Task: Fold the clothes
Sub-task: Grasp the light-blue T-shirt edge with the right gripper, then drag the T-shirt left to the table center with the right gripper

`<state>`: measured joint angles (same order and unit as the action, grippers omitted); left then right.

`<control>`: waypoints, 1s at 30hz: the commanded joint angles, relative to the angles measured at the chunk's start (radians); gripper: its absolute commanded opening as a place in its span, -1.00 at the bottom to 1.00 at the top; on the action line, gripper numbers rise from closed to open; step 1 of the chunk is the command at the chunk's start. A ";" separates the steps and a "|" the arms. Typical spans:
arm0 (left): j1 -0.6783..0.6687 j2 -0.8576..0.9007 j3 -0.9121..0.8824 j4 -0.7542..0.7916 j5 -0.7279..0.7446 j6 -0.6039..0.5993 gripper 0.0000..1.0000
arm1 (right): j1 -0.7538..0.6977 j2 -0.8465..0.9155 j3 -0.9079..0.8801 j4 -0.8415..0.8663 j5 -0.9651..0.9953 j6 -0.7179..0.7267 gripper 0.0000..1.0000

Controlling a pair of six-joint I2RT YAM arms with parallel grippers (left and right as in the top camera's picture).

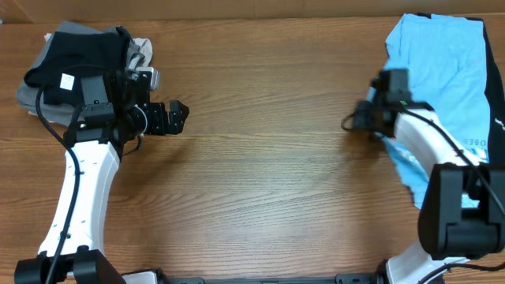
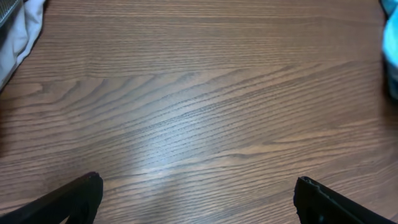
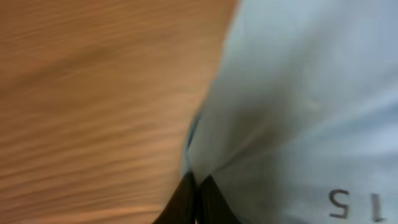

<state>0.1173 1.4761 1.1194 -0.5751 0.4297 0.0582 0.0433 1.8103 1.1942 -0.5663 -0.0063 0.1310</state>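
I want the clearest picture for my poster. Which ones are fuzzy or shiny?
Right wrist view: fuzzy all over, the table streaked, the light blue T-shirt soft-edged where the right gripper pinches it. Left wrist view: the clearest, with a pale shine across the middle of the wood. Overhead view: fuzzy at the moving right gripper, evenly lit, with soft shadows beside the arms.

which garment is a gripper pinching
The light blue T-shirt on the right: the right gripper has its fingers shut on its edge. The black garment at far left lies untouched.
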 commanded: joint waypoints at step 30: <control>0.123 0.001 0.021 -0.016 -0.145 -0.066 1.00 | 0.850 -0.021 0.212 0.014 -0.392 0.136 -0.52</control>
<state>0.2363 1.4761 1.1194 -0.5896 0.2913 0.0017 0.9009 1.8103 1.3609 -0.5365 -0.3763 0.2680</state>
